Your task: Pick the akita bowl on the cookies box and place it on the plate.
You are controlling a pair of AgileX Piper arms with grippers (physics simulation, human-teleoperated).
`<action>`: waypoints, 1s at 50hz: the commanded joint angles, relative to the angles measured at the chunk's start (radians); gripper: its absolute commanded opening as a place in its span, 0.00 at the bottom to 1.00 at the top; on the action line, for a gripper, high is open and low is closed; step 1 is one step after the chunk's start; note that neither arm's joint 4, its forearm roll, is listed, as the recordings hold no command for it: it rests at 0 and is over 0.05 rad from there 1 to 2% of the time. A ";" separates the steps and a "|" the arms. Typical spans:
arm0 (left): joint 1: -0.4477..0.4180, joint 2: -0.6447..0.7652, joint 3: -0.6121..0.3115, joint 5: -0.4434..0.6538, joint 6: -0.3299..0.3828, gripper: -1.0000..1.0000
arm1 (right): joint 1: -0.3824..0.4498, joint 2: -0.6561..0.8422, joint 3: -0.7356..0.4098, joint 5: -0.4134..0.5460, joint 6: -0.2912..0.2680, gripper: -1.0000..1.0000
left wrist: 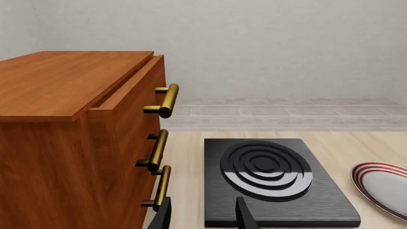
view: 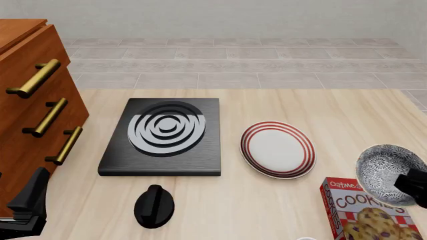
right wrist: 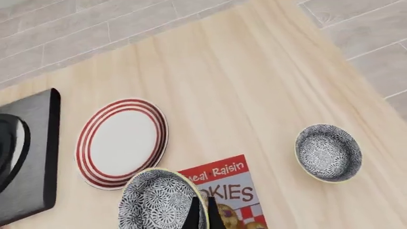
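Note:
The akita bowl [view: 381, 170] hangs tilted in the air, just above the far end of the red cookies box [view: 365, 212]. My right gripper [view: 408, 186] is shut on its rim. In the right wrist view the bowl [right wrist: 156, 200] sits beside the box [right wrist: 226, 188], with the fingers [right wrist: 203, 217] pinching its edge. The plate [view: 277, 149] lies bare on the table, to the left of the bowl and a little farther away; it shows too as the plate [right wrist: 121, 143]. My left gripper [view: 27, 205] stands open at the near left, holding nothing, fingertips [left wrist: 245, 214] in front of the stove.
A black stove [view: 163, 137] with grey-white rings lies left of the plate, with a black knob [view: 154, 205] in front of it. A wooden drawer cabinet [view: 30, 100] with brass handles fills the left. A second patterned bowl [right wrist: 327, 152] rests on the table to the right of the box.

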State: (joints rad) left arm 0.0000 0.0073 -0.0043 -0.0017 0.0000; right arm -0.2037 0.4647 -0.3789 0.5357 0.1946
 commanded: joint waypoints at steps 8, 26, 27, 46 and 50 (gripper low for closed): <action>0.000 0.000 0.000 0.000 0.000 1.00 | 0.213 0.231 -0.127 -0.240 0.228 0.00; 0.000 0.000 0.000 0.000 0.000 1.00 | 0.338 0.534 -0.208 -0.462 0.287 0.00; 0.000 0.000 0.000 0.000 0.000 1.00 | 0.344 0.559 -0.220 -0.473 0.287 0.00; 0.000 0.000 0.000 0.000 0.000 1.00 | 0.392 0.777 -0.293 -0.580 0.286 0.00; 0.000 0.000 0.000 0.000 0.000 1.00 | 0.386 0.819 -0.302 -0.601 0.282 0.00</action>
State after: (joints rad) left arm 0.0000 0.0073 -0.0043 -0.0017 0.0000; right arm 0.1706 1.1826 -0.6462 -0.0104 0.4761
